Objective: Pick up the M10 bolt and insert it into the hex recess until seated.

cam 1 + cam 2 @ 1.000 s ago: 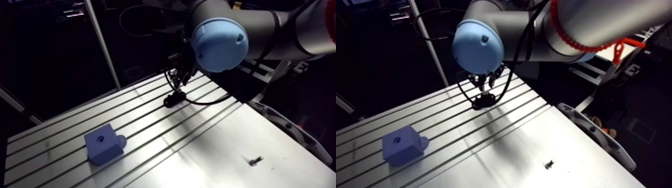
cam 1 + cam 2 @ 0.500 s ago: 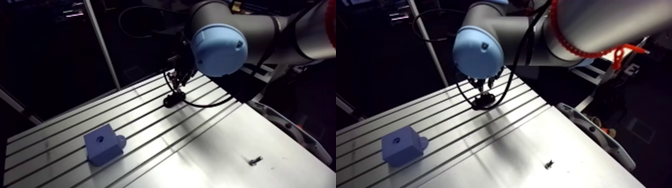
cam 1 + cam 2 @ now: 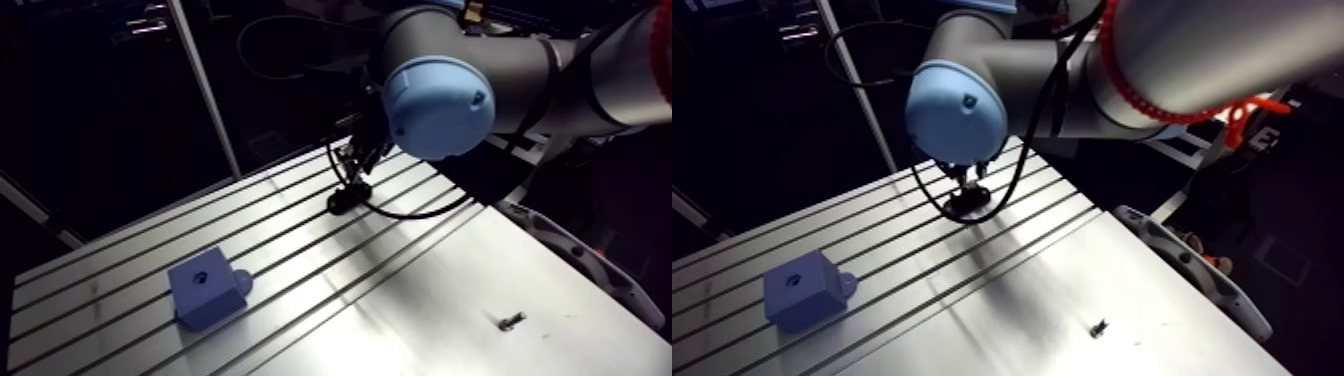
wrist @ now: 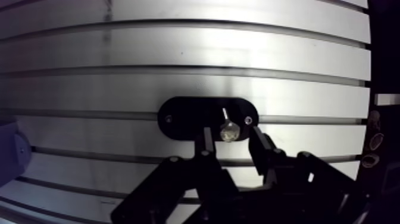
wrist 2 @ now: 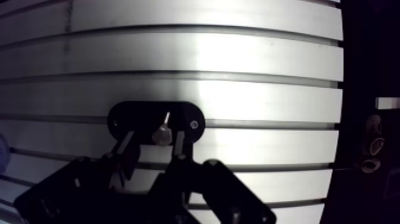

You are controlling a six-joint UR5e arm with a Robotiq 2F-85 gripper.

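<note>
In the wrist view a small silvery M10 bolt (image 4: 228, 131) sits between my gripper's (image 4: 230, 134) two dark fingers, which are open. Right under it lies a black oval plate (image 4: 184, 119) with the hex recess, bridging one table slot; the bolt stands on the plate's half nearer one end screw. The bolt's thin shank shows as a bright line pointing at the plate. In the arm view the gripper (image 3: 352, 165) hangs just above the same plate (image 3: 349, 197) at the far part of the table.
A blue block (image 3: 206, 289) with a round hole stands on the slotted table (image 3: 120, 270) at the near left. A small loose metal fastener (image 3: 512, 321) lies on the smooth plate at the near right. The table's edge runs close behind the black plate.
The wrist and gripper have come down slightly toward the black plate. The blue block and the loose fastener have not moved.
</note>
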